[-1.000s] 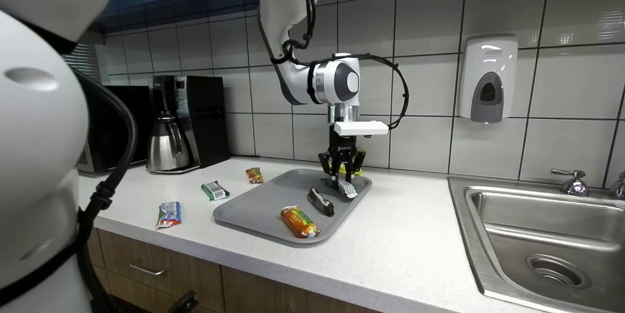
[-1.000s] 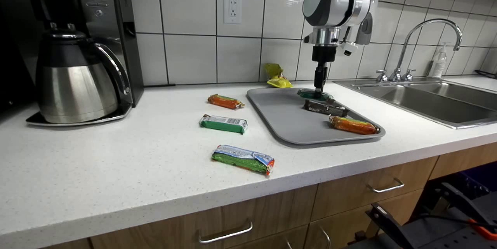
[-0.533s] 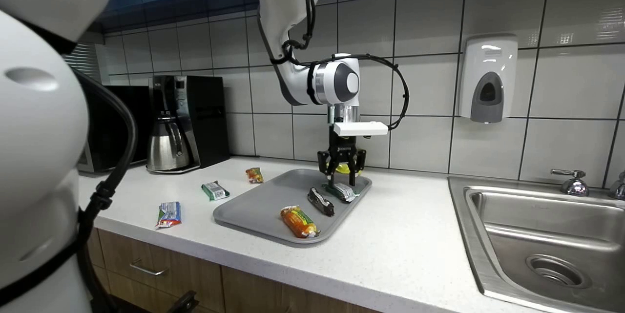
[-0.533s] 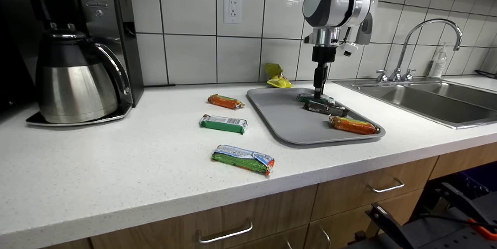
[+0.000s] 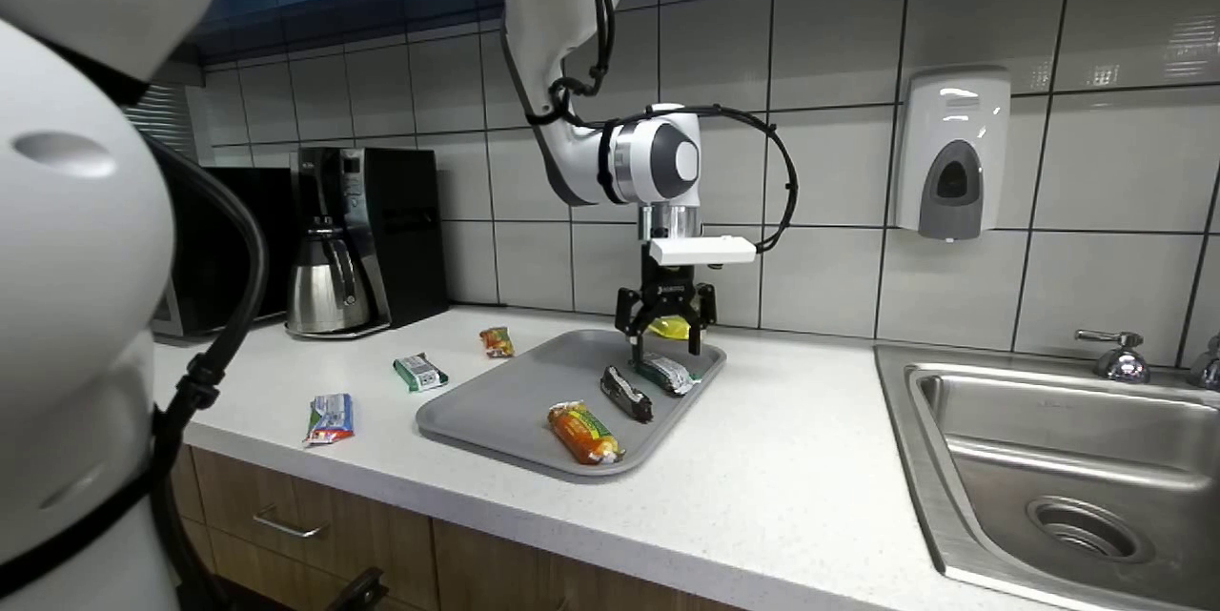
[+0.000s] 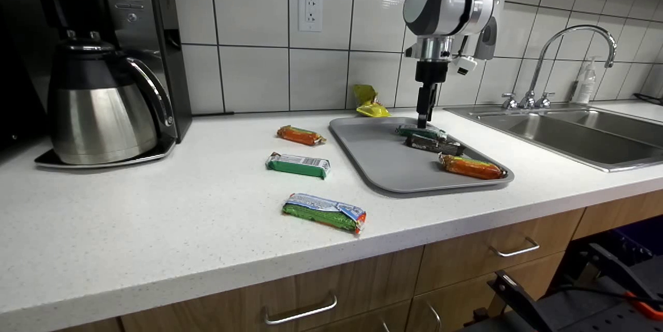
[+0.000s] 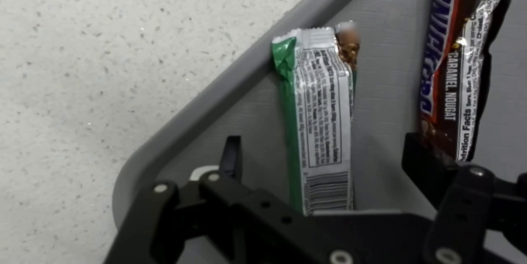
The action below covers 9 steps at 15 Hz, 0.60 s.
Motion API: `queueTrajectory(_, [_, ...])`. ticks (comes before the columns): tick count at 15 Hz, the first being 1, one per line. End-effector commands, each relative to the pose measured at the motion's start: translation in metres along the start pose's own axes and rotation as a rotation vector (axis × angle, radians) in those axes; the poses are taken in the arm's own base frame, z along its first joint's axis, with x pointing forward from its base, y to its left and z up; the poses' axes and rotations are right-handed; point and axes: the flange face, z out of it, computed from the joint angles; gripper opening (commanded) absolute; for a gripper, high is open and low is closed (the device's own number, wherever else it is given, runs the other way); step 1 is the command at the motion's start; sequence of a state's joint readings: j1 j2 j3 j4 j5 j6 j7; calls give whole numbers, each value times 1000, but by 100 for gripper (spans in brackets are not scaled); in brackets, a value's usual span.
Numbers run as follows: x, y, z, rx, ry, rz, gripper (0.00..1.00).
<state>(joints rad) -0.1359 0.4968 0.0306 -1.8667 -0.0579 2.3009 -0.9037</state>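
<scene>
My gripper is spread wide, pointing down over the far corner of a grey tray. Between its fingers, but held by neither, a green-and-white wrapped bar rests on the tray, with gaps on both sides in the wrist view. One black fingertip overlaps the end of a brown Snickers bar there; whether it touches cannot be told. The green-and-white bar also shows right under the gripper in an exterior view. An orange-wrapped bar lies at the tray's near end.
On the counter beside the tray lie an orange bar, a green bar and a blue-and-green bar. A yellow packet leans by the wall. A coffee maker and a sink flank the area.
The fingers have moved from close around the green-and-white bar to wide apart, letting it go. The bar has settled slightly onto the tray, while the arm has barely moved.
</scene>
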Motion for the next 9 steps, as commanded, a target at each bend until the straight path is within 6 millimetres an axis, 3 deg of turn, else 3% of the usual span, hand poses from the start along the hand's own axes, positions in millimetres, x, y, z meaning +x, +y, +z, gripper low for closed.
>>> queueTrajectory(1, [4,-20,-14,-24,29,34,100])
queueTrajectory(9, [40,-67,-22,-48,54,51,100])
